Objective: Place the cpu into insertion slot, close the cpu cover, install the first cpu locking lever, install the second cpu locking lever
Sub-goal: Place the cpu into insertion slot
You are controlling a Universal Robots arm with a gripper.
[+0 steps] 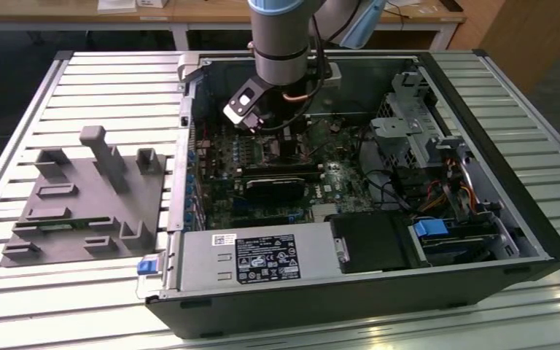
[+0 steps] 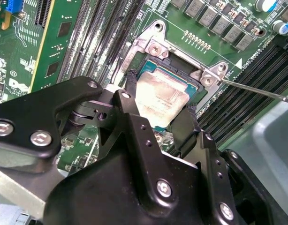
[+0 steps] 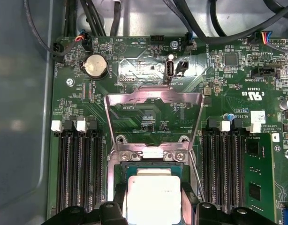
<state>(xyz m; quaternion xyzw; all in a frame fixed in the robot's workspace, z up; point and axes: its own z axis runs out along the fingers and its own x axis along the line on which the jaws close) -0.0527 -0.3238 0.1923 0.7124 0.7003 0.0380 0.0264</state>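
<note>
Inside the computer case (image 1: 358, 299), the pincer (image 2: 159, 108) clamps the cpu (image 2: 158, 96) at the insertion slot (image 2: 155, 48); the first wrist view shows the cpu cover (image 3: 153, 97) open.

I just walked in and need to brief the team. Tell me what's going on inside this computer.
A single robot arm reaches down into the open computer case. Its gripper holds the cpu by two opposite edges, right at the insertion slot on the green board. I cannot tell whether the chip is fully seated. The cpu cover is flipped open off the socket, so it is not yet closed, and a thin locking lever sticks out unlatched beside it.
</note>
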